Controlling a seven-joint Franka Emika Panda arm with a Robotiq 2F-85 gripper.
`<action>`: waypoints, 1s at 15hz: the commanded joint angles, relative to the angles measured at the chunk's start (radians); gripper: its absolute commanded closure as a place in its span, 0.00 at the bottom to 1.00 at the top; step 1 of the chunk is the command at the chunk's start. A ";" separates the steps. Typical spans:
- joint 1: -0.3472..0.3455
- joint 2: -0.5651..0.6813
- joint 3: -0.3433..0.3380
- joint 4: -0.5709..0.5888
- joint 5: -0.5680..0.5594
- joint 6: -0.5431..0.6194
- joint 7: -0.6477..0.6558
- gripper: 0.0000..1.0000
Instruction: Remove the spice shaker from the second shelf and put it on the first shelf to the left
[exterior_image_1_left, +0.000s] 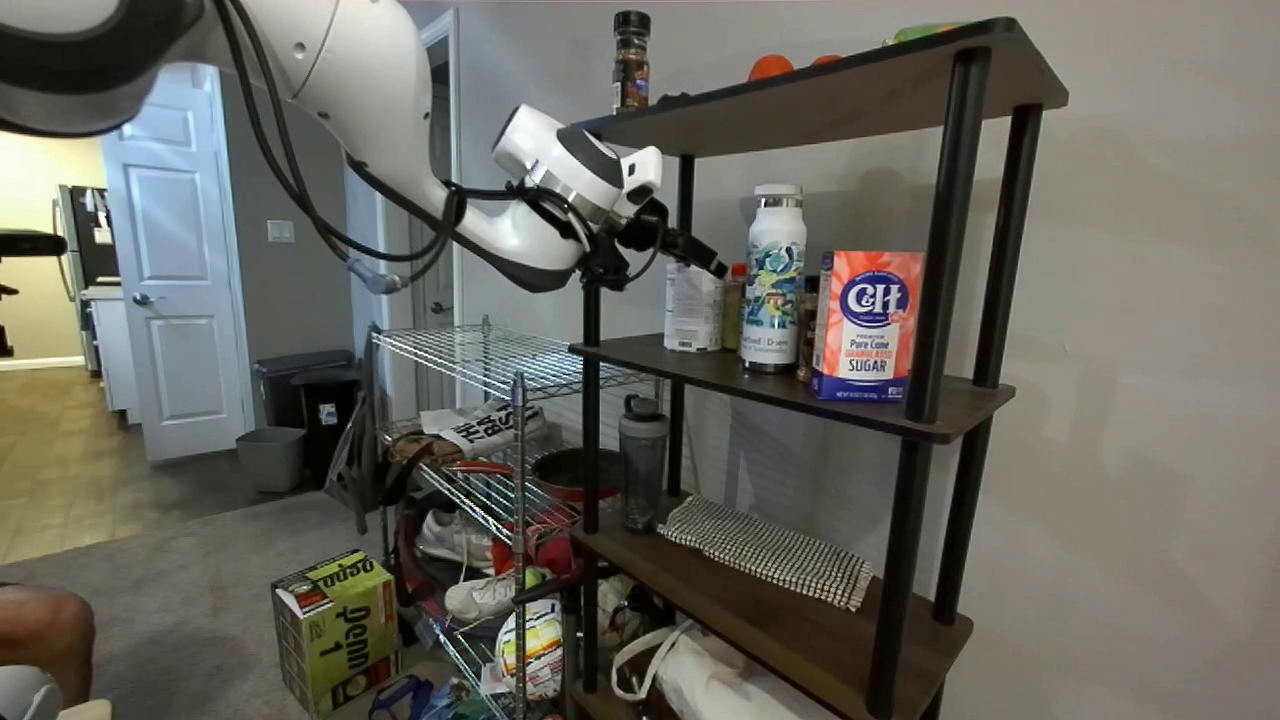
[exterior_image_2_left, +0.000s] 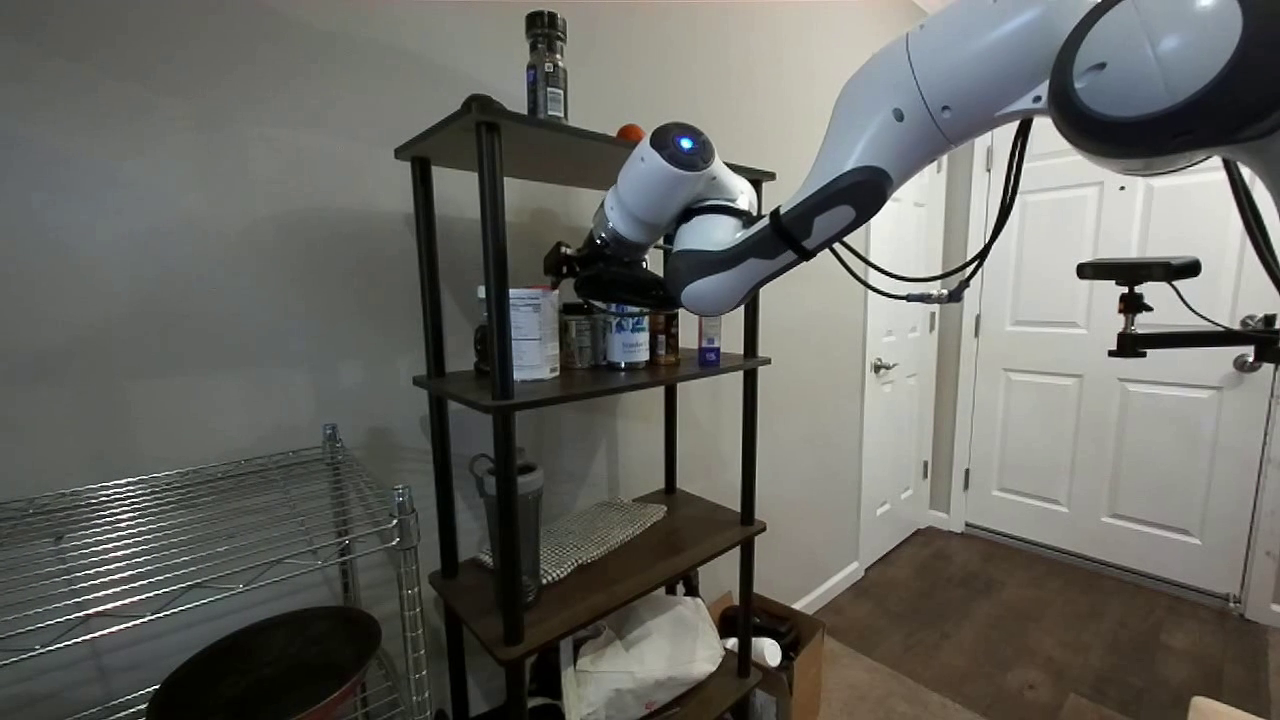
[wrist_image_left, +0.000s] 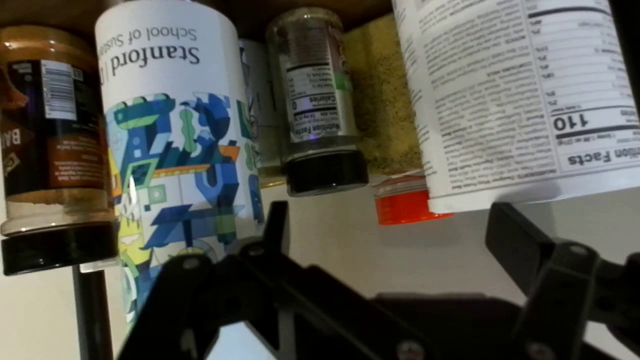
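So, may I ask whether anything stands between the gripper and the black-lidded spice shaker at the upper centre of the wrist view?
Nothing visible stands directly between the open gripper and the spice shaker. In that view the patterned bottle and the white canister flank the approach, so side clearance may be tight.

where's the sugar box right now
In an exterior view, the sugar box stands toward the right end of the second shelf, just right of a dark spice jar.

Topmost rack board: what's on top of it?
Showing: a black-capped jar, a dark lump, an orange item, a green item. The board hides its own upper surface, so anything flat is unseen.
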 joint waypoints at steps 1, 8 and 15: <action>0.011 -0.009 -0.024 -0.046 -0.035 -0.015 0.049 0.00; 0.010 0.027 -0.026 -0.073 -0.021 -0.010 0.024 0.00; 0.020 0.083 -0.029 0.001 -0.027 -0.016 0.016 0.00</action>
